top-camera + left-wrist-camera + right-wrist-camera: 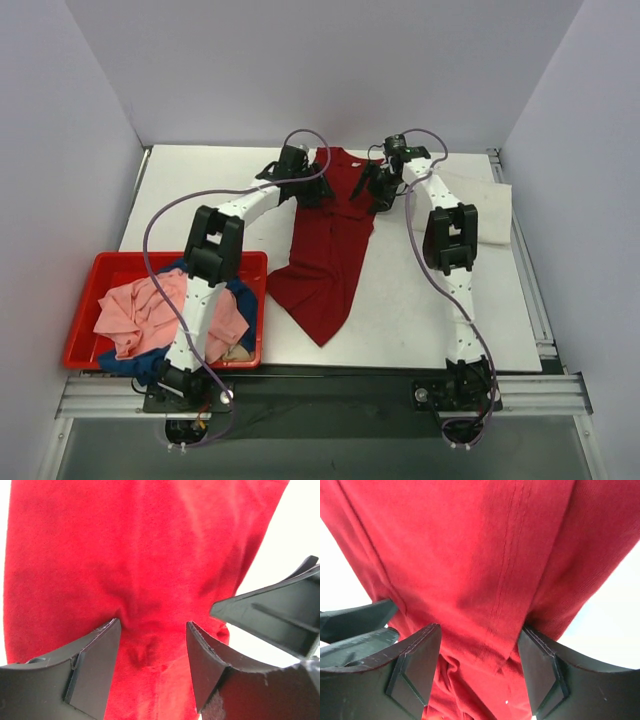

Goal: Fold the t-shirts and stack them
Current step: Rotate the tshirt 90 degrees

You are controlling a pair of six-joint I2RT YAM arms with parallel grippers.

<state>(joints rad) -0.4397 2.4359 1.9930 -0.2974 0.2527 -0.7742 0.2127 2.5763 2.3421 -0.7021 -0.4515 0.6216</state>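
Observation:
A dark red t-shirt (330, 250) lies lengthwise on the white table (420, 310), wide at its far end and narrowing to a point toward the near edge. My left gripper (312, 190) is low over its far left part, jaws open, with wrinkled red cloth (145, 570) between the fingers (100, 655). My right gripper (378, 195) is at the shirt's far right edge, also open, astride a stitched hem (505, 580). In the wrist views my left gripper (153, 624) and right gripper (480, 628) both straddle cloth without pinching it.
A red plastic bin (90, 290) sits at the near left with pink (140, 315), blue (243, 300) and beige (238, 352) shirts piled in it. A white shirt (490, 215) lies at the table's right edge. Grey walls surround the table.

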